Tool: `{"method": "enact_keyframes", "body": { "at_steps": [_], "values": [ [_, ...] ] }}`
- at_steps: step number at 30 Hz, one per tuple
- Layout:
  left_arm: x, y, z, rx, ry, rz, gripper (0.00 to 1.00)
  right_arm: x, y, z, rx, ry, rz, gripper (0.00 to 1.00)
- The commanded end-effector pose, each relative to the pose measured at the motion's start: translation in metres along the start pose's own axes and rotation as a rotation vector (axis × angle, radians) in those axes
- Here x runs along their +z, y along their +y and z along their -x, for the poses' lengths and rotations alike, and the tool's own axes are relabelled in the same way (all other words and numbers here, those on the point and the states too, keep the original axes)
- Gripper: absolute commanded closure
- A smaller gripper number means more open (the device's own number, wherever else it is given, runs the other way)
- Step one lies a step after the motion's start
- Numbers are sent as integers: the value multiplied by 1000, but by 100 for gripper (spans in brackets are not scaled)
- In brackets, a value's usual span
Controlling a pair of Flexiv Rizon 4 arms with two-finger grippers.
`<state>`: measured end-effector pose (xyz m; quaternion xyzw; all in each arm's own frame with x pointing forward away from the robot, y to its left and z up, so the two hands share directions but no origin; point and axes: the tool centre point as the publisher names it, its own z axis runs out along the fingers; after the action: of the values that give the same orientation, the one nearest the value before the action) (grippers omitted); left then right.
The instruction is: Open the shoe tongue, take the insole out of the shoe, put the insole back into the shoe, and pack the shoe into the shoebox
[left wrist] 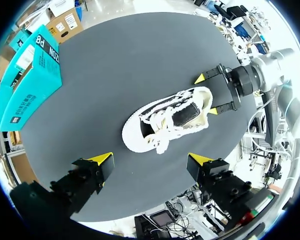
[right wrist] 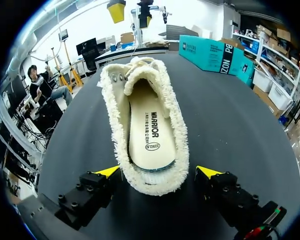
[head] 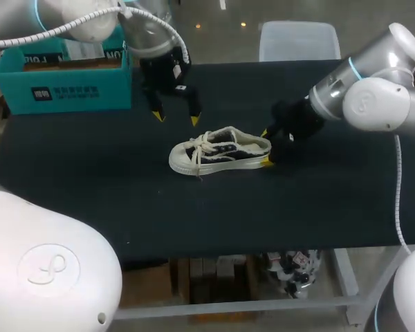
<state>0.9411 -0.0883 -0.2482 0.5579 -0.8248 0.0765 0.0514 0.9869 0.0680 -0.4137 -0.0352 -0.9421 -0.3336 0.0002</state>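
A white shoe with a dark side, white laces and a fleecy collar lies mid-table, toe to the left. Its cream insole lies flat inside, and the tongue stands up at the front. My right gripper is open at the heel, one yellow tip on each side of it; in the right wrist view the heel sits between the fingers with small gaps. Behind the shoe, above the table, my left gripper hangs open and empty; its wrist view shows the shoe ahead of its fingers.
A teal shoebox stands open at the table's back left corner, also seen in the wrist views. The dark tabletop is bare around the shoe.
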Motion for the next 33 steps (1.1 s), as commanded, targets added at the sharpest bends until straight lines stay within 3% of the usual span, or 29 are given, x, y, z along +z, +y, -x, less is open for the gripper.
{"method": "enact_keyframes", "body": {
  "at_steps": [1,17,18,19,20,33],
  "values": [
    [9,-6,-3,-7,-1,-1,0,7,-3,4,5,16,16,0],
    [23,-14,-6,-44,42,-2,0,20,0,-1,23,43,41,0],
    [24,-16,-7,-48,42,-2,0,20,1,-2,22,43,42,22],
    [25,-17,-8,-52,43,0,0,21,1,-2,22,42,43,76],
    [25,-18,-9,-57,43,2,0,22,0,-3,22,41,45,100],
    [25,-26,-40,-88,-42,-12,0,27,-4,-10,33,31,86,100]
  ]
}}
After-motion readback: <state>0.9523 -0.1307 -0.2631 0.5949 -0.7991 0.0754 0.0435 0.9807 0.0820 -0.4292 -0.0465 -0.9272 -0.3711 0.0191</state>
